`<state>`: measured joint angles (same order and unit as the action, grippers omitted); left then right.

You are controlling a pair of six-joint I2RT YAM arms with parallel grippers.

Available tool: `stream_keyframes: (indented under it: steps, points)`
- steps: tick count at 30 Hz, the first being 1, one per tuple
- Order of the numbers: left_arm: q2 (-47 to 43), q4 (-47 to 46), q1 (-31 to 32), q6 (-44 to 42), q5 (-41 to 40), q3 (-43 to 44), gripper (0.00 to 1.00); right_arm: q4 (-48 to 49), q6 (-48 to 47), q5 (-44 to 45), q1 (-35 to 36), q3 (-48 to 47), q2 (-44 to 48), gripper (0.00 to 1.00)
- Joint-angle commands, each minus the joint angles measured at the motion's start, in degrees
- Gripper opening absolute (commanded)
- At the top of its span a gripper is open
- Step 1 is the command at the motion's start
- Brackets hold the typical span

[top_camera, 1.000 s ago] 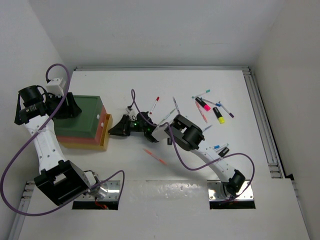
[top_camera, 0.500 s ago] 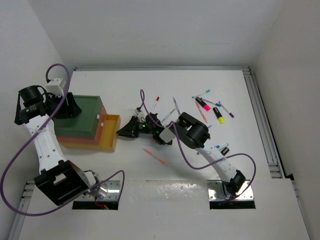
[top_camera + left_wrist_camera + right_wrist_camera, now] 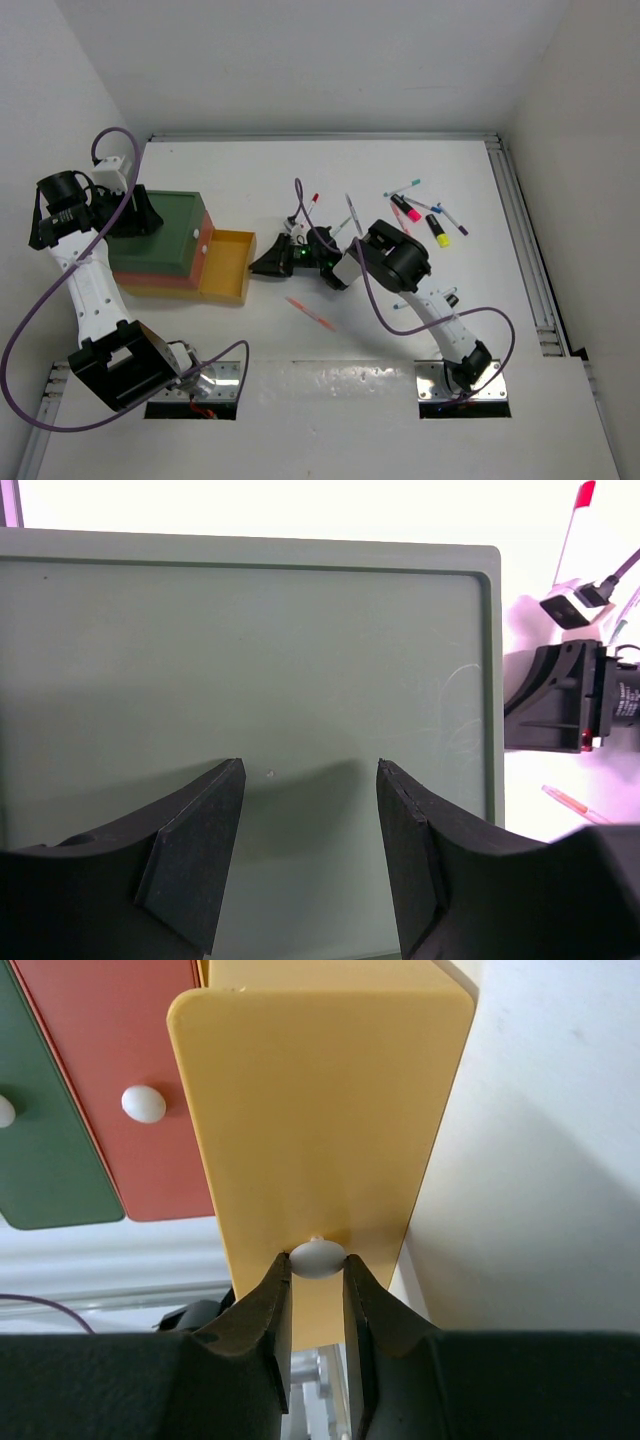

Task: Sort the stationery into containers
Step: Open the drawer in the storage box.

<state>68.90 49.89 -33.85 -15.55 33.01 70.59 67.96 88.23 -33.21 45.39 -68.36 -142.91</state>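
Observation:
The containers are a stacked set: a dark green one [image 3: 165, 232] on top, a red-orange one [image 3: 205, 232] under it and a yellow one [image 3: 226, 266] at the bottom, which is slid out to the right. My right gripper [image 3: 258, 265] is shut on the white knob [image 3: 318, 1256] on the front of the yellow container [image 3: 310, 1110]. My left gripper [image 3: 308, 780] hangs open over the green top [image 3: 250, 650] with nothing between its fingers. The stationery lies loose: a cluster of pens and highlighters [image 3: 425, 215] at the back right and one pink pen [image 3: 310, 313] near the front.
The red-orange front [image 3: 110, 1060] and the green front [image 3: 40, 1160] each carry a white knob and stay pushed in. A red-capped pen [image 3: 312, 203] lies behind my right wrist. More pens [image 3: 440, 297] lie beside the right arm. A metal rail [image 3: 525, 250] lines the right edge.
My right gripper has drawn back to the right, holding the knob, and the yellow container has slid well out of the stack. The left arm has not moved.

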Motion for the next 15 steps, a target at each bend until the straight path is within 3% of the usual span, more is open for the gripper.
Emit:
stream_keyframes:
  steps: [1, 7, 9, 10, 11, 13, 15]
  points:
    - [2.38, 5.75, -0.52, 0.79, -4.1, -3.26, 0.62, 7.01, -0.42, -2.47, -1.26, 2.17, 3.25, 0.0]
    - [2.38, 5.66, -0.52, 0.87, -3.84, -3.44, 0.65, 6.74, -0.86, -4.31, -2.76, 3.41, 4.13, 0.0]
    - [2.55, 5.48, -0.61, 0.79, -3.66, -3.53, 0.68, 5.95, -0.6, -5.02, -3.02, 2.88, 3.96, 0.13]
    - [2.46, 5.57, -0.52, 0.79, -3.57, -3.61, 0.73, 5.78, -0.51, -5.19, -2.94, 2.88, 4.04, 0.32]
    - [2.46, 5.57, -0.61, 0.87, -3.57, -3.61, 0.76, 5.78, -0.42, -5.2, -2.93, 2.97, 4.13, 0.41]
    - [2.46, 5.48, -0.52, 0.61, -3.48, -3.18, 0.8, 5.25, -0.77, -5.2, -3.11, 3.49, 4.92, 0.55]
    - [2.55, 5.48, -0.52, 0.35, -3.05, -2.48, 0.83, 4.81, -1.3, -5.2, -3.2, 4.19, 5.8, 0.6]
